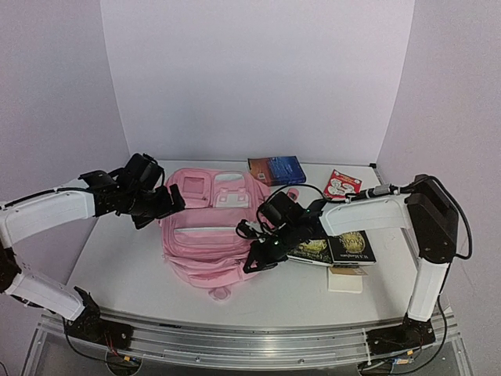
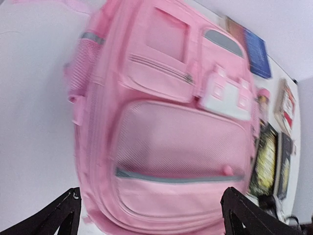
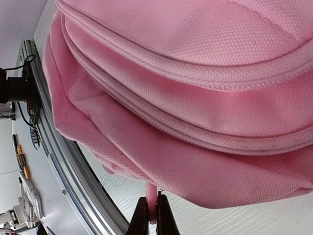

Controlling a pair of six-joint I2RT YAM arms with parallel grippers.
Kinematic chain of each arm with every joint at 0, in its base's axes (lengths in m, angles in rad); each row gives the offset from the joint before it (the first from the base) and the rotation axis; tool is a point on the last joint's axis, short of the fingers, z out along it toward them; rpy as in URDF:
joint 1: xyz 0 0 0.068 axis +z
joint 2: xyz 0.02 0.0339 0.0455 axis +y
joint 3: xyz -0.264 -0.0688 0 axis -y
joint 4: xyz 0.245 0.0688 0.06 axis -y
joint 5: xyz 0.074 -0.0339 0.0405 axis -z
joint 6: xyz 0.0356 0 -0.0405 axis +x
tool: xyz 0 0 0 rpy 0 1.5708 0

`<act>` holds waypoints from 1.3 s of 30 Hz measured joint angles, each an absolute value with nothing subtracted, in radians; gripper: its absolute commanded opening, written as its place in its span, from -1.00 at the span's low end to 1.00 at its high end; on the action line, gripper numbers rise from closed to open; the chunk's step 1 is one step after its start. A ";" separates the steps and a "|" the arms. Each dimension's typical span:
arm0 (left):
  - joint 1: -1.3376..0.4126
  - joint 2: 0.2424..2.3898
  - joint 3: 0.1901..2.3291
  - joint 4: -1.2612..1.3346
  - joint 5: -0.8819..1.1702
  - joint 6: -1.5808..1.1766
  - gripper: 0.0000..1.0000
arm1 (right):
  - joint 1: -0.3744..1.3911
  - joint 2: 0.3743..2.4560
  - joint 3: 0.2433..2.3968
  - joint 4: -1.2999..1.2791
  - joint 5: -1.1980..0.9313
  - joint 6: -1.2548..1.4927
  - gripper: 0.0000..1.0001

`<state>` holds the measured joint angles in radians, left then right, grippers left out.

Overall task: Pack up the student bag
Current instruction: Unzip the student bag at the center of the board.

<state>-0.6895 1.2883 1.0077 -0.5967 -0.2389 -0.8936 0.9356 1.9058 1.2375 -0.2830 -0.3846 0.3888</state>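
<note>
My R gripper (image 3: 152, 219) pinches the pink tab (image 3: 151, 196) on the student bag (image 1: 205, 231), side toward the table's (image 1: 117, 266) near edge, prob. to open it; L gripper (image 1: 175, 200) is spread, free to steady.

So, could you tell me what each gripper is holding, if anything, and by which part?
The right gripper pinches a thin pink tab hanging at the student bag edge; the left gripper is open, holding nothing.
</note>
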 measured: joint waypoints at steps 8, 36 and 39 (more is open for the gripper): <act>-0.433 1.579 1.032 -0.526 -0.101 -0.798 0.65 | 0.936 1.905 1.235 -0.283 -0.366 0.387 -1.00; -0.406 0.910 0.461 -0.401 -0.052 -1.127 -1.00 | 0.777 2.050 1.556 -0.436 -0.328 0.245 -1.00; -0.505 0.876 0.411 -0.384 -0.098 -1.203 -0.84 | 0.762 2.087 1.587 -0.451 -0.349 0.206 -1.00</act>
